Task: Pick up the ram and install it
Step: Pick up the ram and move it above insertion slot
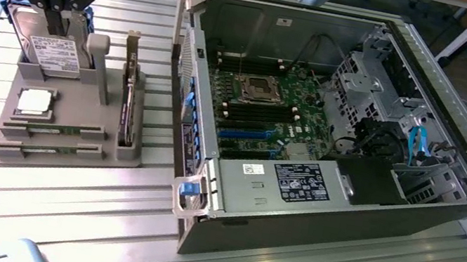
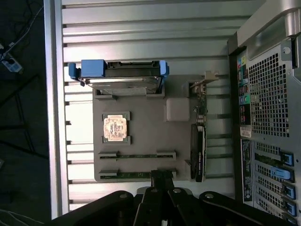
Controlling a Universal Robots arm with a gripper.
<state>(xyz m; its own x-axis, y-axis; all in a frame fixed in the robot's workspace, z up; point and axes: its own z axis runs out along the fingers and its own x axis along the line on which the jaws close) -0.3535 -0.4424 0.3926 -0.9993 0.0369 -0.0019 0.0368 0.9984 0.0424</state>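
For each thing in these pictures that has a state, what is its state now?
Gripper: shut, empty, above the holder.
One ram, other ram: on edge in holder slots.
Hard drive: upright in holder.
Processor: flat in its recess.
Expansion card: on edge in its slot.
Computer case: side open, motherboard exposed.
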